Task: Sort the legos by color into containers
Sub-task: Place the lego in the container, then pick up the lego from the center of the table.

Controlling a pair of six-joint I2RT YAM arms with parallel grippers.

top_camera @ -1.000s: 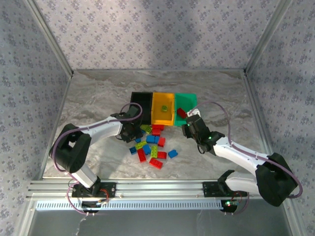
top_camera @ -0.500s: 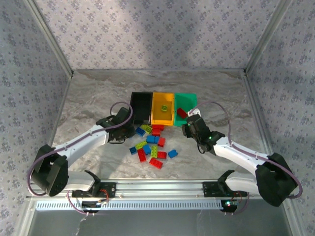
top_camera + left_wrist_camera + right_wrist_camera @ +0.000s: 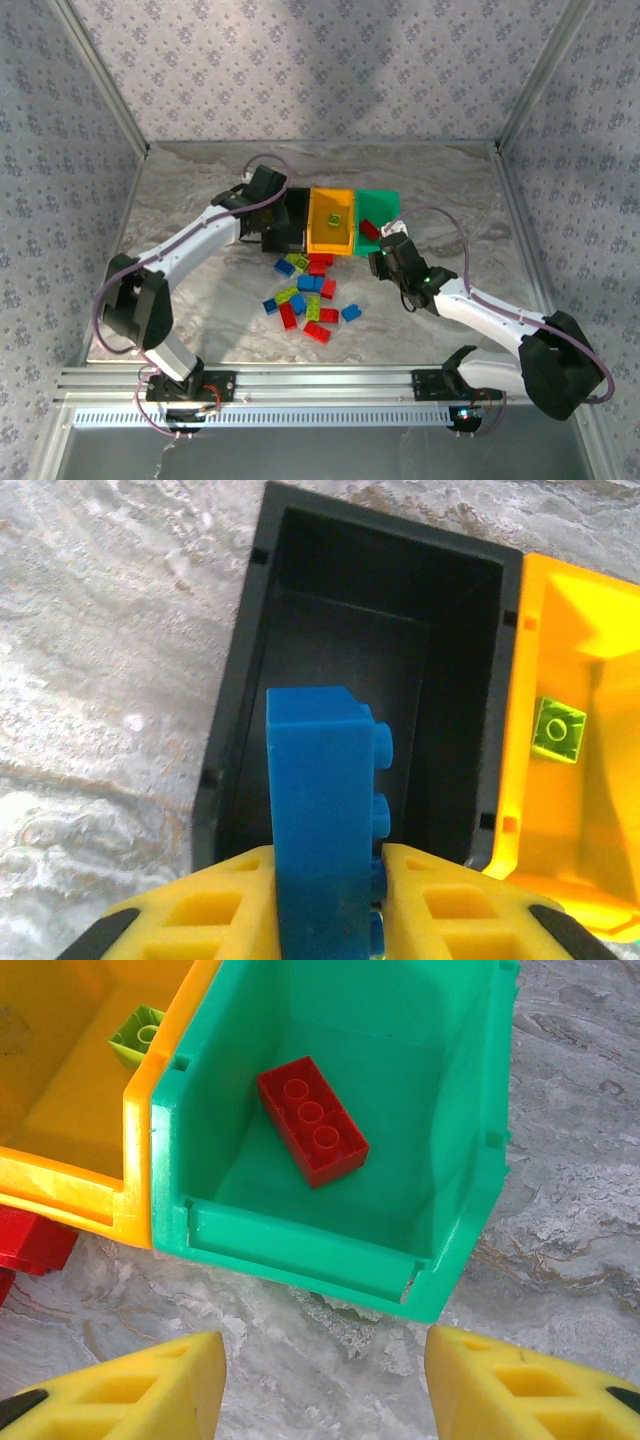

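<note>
A: What has changed since a second ago?
B: The left claw point(image 3: 325, 875). It was down among the loose legos point(image 3: 310, 295) on the worktop point(image 3: 450, 190) in front and to the left of the orange-yellow bin point(image 3: 520, 680). Now it hangs over the black bin point(image 3: 240, 680) just left of that bin, clamped on a blue brick point(image 3: 320, 780) standing on end.
A: And to the right?
B: Nothing has moved. A lime brick point(image 3: 558, 732) sits inside the orange-yellow bin. A red brick point(image 3: 312, 1120) lies in the green bin point(image 3: 480, 1160) touching its right side. The right claw point(image 3: 325, 1380) sits in front of that one, jaws apart, holding nothing
</note>
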